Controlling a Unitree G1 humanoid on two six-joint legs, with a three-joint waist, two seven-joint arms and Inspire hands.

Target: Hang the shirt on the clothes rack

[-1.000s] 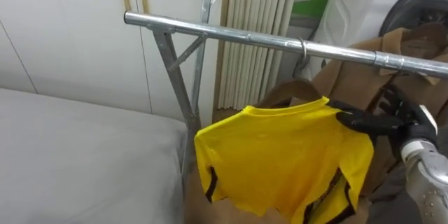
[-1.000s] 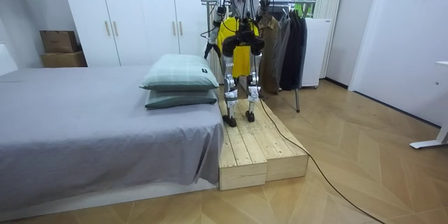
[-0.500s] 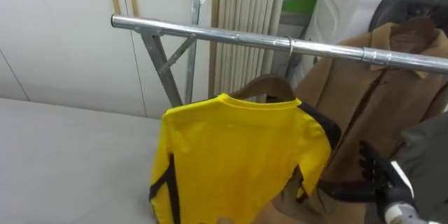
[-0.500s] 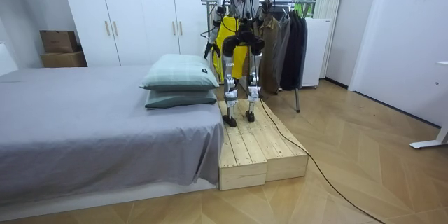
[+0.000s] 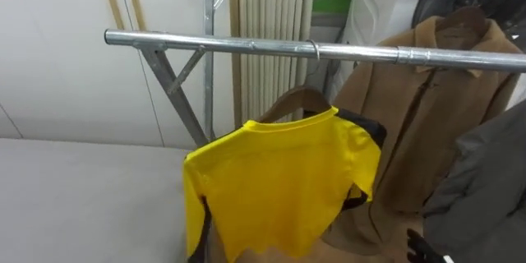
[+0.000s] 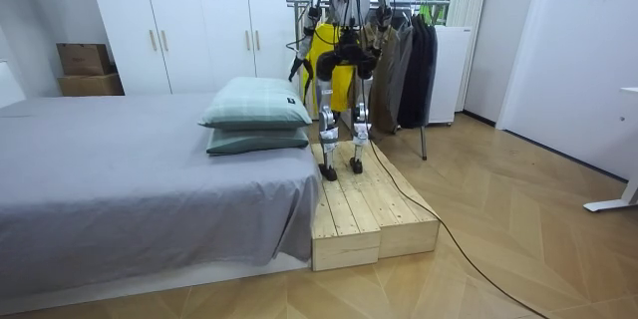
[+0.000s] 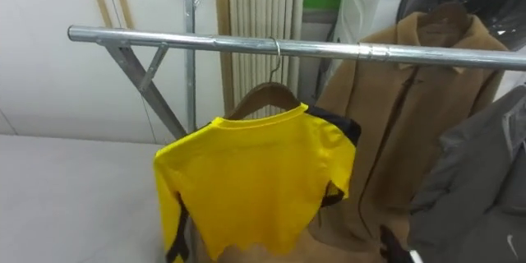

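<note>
One yellow shirt (image 5: 279,185) is hanging on a wooden hanger (image 5: 297,99), whose wire hook is sitting over the metal rail (image 5: 246,45) that is crossing the upper part of the left eye view. The shirt is hanging tilted, with its left shoulder lower than its right one, and dark trim is showing at both sleeves. No hand is touching it. Just to the right of it on a farther rail a brown coat (image 5: 427,107) is hanging, its lower part passing behind the shirt's right sleeve. A grey garment (image 5: 485,189) is filling the right edge of the frame in front of the coat.

Only dark fingers of the right hand (image 5: 421,249) are peeking in at the bottom right of the frame, below the coat and apart from the shirt; whether they are spread or curled cannot be told.

In the room view the robot is standing upright on a wooden platform (image 6: 374,209) beside the bed (image 6: 130,179), facing the clothes rack with its back to the camera. Its left hand (image 6: 295,68) is hanging at the room view's left of its body, too small for the fingers to be read. Two pillows (image 6: 257,110) are lying stacked on the bed's far right corner, and a white wardrobe (image 6: 189,20) is standing behind.
</note>
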